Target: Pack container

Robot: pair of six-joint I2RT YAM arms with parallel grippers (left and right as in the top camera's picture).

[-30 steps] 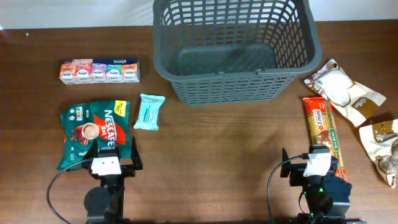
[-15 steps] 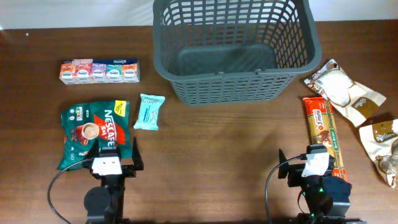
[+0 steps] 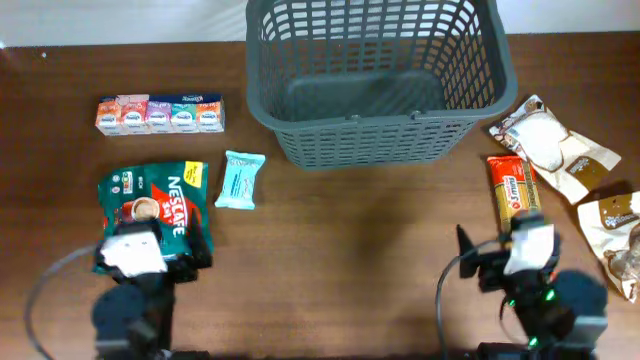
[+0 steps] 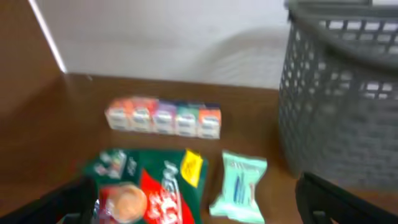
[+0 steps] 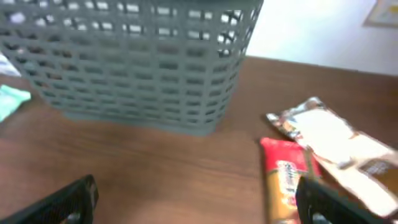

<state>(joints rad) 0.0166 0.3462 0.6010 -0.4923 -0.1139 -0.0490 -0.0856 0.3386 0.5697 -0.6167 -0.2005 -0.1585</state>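
Grey plastic at 12 o'clock in the overhead view: container (image 3: 380,118), lattice-sided, holding nothing yet. Down at 7 o'clock, left gripper (image 3: 145,255): now sits further toward 9 o'clock than a second ago, over the lower edge of the green coffee pouch (image 3: 150,205), jaws wide apart, clutching nothing. At 5 o'clock, right gripper (image 3: 515,255): has nudged toward 1 o'clock, onto the near end of the long red packet (image 3: 512,190), jaws likewise spread and bare. Looks like both arms lining up first picks; packing not yet begun.

Over to the left wrist: stares down at the green coffee pouch, teal sachet (image 4: 239,186) just at its 3 o'clock, row of small cartons (image 4: 165,117) beyond at 12, container wall at 2 o'clock. Slightly blurred.

Over to the right wrist: shows container wall filling 11 o'clock, long red packet at 4 o'clock touching a white wrapper (image 5: 329,140), jaws well apart at the bottom corners.
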